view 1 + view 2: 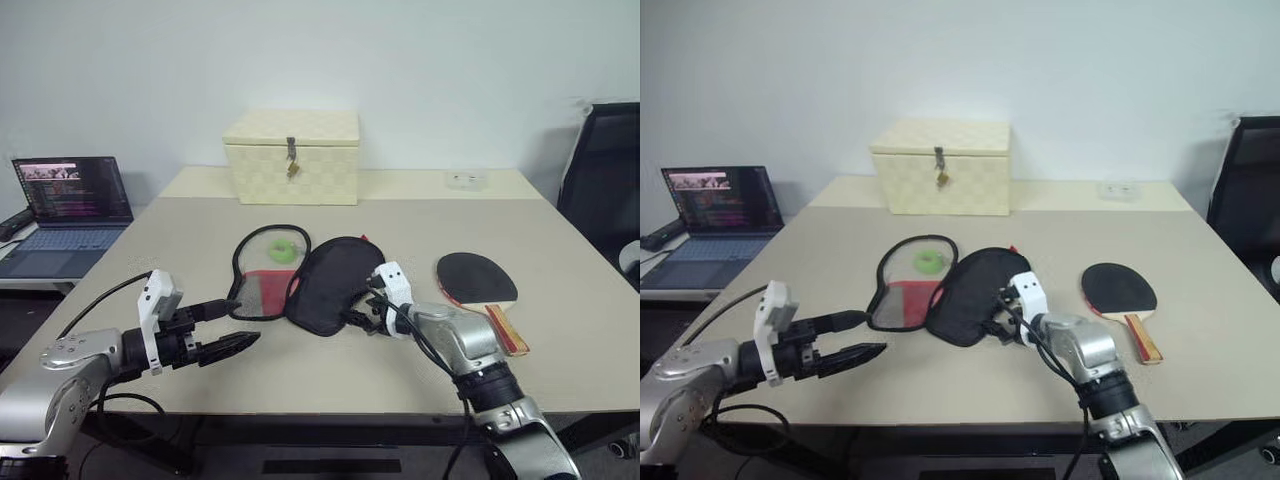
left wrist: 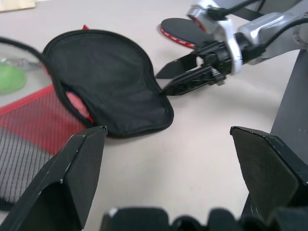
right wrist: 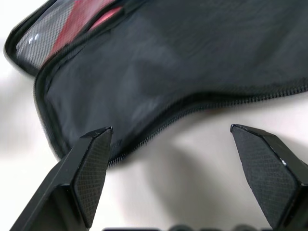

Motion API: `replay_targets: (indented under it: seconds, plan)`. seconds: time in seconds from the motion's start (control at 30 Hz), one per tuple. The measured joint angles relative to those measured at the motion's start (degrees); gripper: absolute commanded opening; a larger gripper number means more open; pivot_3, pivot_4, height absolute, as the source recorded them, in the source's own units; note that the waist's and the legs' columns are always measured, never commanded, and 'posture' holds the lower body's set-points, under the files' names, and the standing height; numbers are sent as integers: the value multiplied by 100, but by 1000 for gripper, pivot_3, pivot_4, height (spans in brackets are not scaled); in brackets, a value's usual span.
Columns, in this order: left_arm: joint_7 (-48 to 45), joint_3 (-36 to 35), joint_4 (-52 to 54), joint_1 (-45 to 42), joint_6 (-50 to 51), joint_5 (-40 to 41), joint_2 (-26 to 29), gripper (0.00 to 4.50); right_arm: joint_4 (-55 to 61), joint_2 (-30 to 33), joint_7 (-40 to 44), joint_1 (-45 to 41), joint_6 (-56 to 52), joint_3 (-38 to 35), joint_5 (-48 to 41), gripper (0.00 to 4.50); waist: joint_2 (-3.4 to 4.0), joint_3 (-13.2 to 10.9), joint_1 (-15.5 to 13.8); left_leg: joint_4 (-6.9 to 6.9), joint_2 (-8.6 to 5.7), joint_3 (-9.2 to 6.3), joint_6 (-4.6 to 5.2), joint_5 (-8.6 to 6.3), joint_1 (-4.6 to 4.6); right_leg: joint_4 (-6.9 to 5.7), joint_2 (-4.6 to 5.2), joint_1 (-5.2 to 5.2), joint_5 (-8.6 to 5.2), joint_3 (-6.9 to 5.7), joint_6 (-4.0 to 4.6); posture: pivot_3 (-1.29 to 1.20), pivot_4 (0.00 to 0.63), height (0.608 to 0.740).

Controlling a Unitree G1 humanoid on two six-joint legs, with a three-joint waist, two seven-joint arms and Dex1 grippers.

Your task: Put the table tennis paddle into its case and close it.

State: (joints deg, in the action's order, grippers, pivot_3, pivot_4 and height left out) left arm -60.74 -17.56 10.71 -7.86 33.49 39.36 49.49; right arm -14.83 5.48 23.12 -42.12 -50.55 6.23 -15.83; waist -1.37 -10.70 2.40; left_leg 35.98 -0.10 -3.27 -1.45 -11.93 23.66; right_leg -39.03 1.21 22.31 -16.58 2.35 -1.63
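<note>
The case is lain open; the right gripper, spread wide, is placed at its near edge; the left gripper, spread empty, is held left of it, with bare table between.

We could not make out the small clear object at the table's far edge; it was too small to tell. The laptop screen's text was unreadable, and the black chair was cut off at the picture's side. The right gripper hid part of the case edge, so contact was unclear.
</note>
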Motion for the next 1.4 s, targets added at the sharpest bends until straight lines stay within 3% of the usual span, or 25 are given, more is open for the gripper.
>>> replay_targets:
  seconds: [0.27, 0.5, 0.67, 0.7, 1.03, 1.23, 1.33, 1.4]
  plan:
    - [8, -67, 55, 46, 92, 0, 35, 4500, -397, -768, -88, -218, -17, -134, -70, 4300, 2, -1, 91, -6, 5, -1, 0, 0, 0, 0, -4, 3, 1, -1, 3, 0, 150, 740]
    - [12, -60, 54, -25, 101, -11, 35, 4500, -405, -760, -81, -221, -18, -55, -63, 1941, 2, -2, 71, -6, 0, -4, 0, 0, 1, 2, -2, 2, 1, -4, 2, 0, 150, 740]
    - [8, -7, 56, -131, 99, -20, 33, 4500, -407, -244, 61, -226, -106, -86, -70, 150, 3, -2, 67, -6, -1, -2, 0, 0, 2, 3, -2, 2, 1, -2, 2, 0, 150, 740]
    - [6, 29, 56, -150, 99, -26, 33, 4500, -406, -100, 111, -227, -156, -103, -75, 51, 3, -2, 68, -6, -1, -2, 0, 0, 2, 3, -2, 2, 1, -2, 2, 0, 150, 740]
    - [-90, 504, -1, -531, 9, -137, -40, 4500, -669, 1297, 1086, -478, -397, -23, -53, 51, 4, -3, 65, -5, -4, 6, 1, 0, 4, 3, -5, 2, 0, -3, 2, 0, 150, 740]
    - [-139, 726, -160, -767, -47, -240, -162, 4500, -1290, 1602, 1589, -924, -39, 201, 184, 51, 4, -3, 77, -6, -2, 14, 1, -1, 6, 4, -6, 3, 0, -1, 1, 0, 150, 740]
    - [-172, 771, -187, -809, -60, -274, -167, 4500, -1688, 1595, 1645, -1074, 189, 201, 321, 621, 5, -4, 80, -5, -4, 13, 1, -1, 7, 4, -6, 4, 0, -2, 1, 0, 150, 740]
    - [-197, 814, -213, -834, -79, -291, -172, 4500, -1862, 1596, 1665, -1159, 324, 199, 384, 1331, 5, -4, 78, -5, -5, 12, 1, -1, 8, 5, -5, 4, 0, -2, 1, 0, 150, 740]
